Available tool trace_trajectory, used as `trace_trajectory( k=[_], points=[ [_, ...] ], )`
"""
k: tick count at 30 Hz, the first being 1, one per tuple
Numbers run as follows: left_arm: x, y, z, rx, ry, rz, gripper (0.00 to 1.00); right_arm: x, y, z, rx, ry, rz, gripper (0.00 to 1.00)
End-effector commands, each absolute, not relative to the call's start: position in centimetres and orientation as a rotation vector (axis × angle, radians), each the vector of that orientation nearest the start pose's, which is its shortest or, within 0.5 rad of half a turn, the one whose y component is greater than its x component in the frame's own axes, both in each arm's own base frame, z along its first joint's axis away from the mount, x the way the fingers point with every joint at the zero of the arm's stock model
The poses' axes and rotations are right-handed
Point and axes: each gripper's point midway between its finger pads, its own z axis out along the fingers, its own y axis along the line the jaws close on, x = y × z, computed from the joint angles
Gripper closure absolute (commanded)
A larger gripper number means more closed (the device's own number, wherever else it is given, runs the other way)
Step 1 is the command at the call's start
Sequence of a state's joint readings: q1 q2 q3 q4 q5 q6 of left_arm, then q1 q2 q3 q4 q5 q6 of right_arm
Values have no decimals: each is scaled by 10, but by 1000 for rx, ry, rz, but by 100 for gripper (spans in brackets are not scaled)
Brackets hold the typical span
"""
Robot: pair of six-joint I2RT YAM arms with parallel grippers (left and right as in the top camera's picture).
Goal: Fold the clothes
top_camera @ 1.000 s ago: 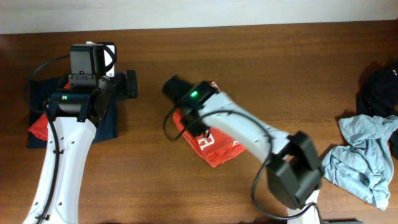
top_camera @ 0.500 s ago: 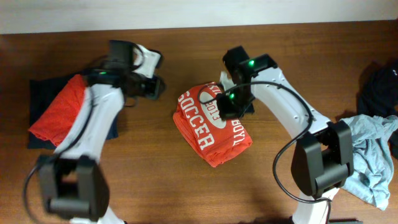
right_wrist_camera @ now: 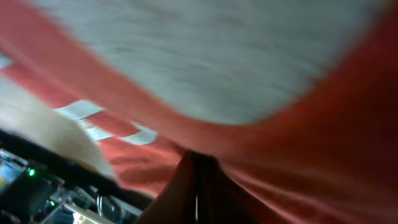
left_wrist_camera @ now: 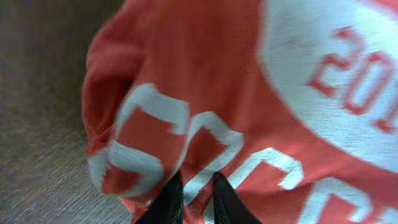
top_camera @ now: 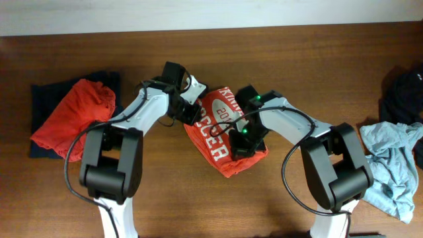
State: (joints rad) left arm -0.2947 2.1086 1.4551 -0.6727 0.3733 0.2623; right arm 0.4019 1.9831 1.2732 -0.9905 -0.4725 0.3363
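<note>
The red-orange T-shirt point(top_camera: 221, 135) with the white "SOCCER" print lies partly folded at the table's middle. My left gripper point(top_camera: 192, 114) is at its upper left edge. In the left wrist view the gripper point(left_wrist_camera: 196, 193) has its black fingers point(left_wrist_camera: 171, 200) drawn close together, with a ridge of printed cloth point(left_wrist_camera: 261, 93) between them. My right gripper point(top_camera: 239, 142) sits on the shirt's right half. In the right wrist view its fingers point(right_wrist_camera: 198, 163) are pressed together at a fold of the red cloth point(right_wrist_camera: 298, 143), which fills most of that view.
A plain red-orange garment point(top_camera: 69, 122) lies on a navy one point(top_camera: 43, 92) at the left. A grey-blue garment point(top_camera: 390, 168) is crumpled at the right edge, with a black one point(top_camera: 404, 96) behind it. The table's far edge point(top_camera: 211, 28) runs along the top.
My left arm swung right from the left pile to the shirt's edge, and its jaws closed. My right gripper shut and moved down across the shirt.
</note>
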Motion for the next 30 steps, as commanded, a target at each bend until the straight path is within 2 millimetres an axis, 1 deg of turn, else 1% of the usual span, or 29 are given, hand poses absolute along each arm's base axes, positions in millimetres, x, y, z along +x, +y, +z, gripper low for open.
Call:
trace_trajectory(
  k=[1, 5, 8, 9, 12, 15, 16, 17, 18, 19, 20, 21, 23, 24, 26, 27, 28, 29, 30],
  points=[
    [406, -170, -12, 846, 2799, -428, 85, 258, 180, 5, 69, 3408, 584, 96],
    [412, -162, -7, 816, 2794, -413, 84, 258, 163, 3, 116, 3426, 500, 96],
    [426, -144, 5, 678, 2811, -346, 84, 253, 144, 2, 154, 3464, 383, 96],
    [431, -138, 16, 647, 2802, -348, 84, 250, 130, 2, 176, 3485, 282, 96],
    [441, -127, 45, 603, 2772, -338, 82, 245, 108, 4, 159, 3508, 128, 96],
    [453, -123, 83, 581, 2703, -326, 73, 247, 88, 9, 151, 3490, -24, 96],
    [456, -123, 96, 580, 2672, -321, 69, 250, 83, 12, 157, 3476, -54, 96],
    [460, -124, 110, 579, 2640, -318, 60, 253, 82, 16, 167, 3467, -46, 96],
    [462, -126, 121, 581, 2610, -315, 51, 257, 85, 21, 179, 3453, -2, 96],
    [464, -127, 131, 583, 2584, -312, 44, 261, 90, 26, 164, 3437, 66, 96],
    [465, -129, 138, 587, 2567, -310, 41, 265, 98, 33, 111, 3416, 162, 96],
    [466, -130, 142, 589, 2555, -309, 39, 271, 110, 40, 49, 3380, 278, 96],
    [466, -130, 145, 589, 2550, -309, 41, 284, 134, 58, -44, 3278, 513, 96],
    [465, -130, 146, 589, 2551, -312, 42, 290, 144, 66, -55, 3224, 599, 96],
    [464, -131, 148, 585, 2548, -320, 43, 305, 157, 78, -80, 3122, 703, 96],
    [464, -131, 150, 581, 2544, -321, 40, 312, 162, 82, -94, 3077, 739, 96],
    [465, -131, 155, 575, 2534, -320, 36, 319, 166, 85, -108, 3036, 764, 96],
    [465, -131, 161, 575, 2520, -318, 29, 328, 171, 88, -124, 2989, 796, 96],
    [466, -132, 166, 574, 2508, -317, 27, 334, 174, 88, -139, 2956, 809, 96]
  ],
)
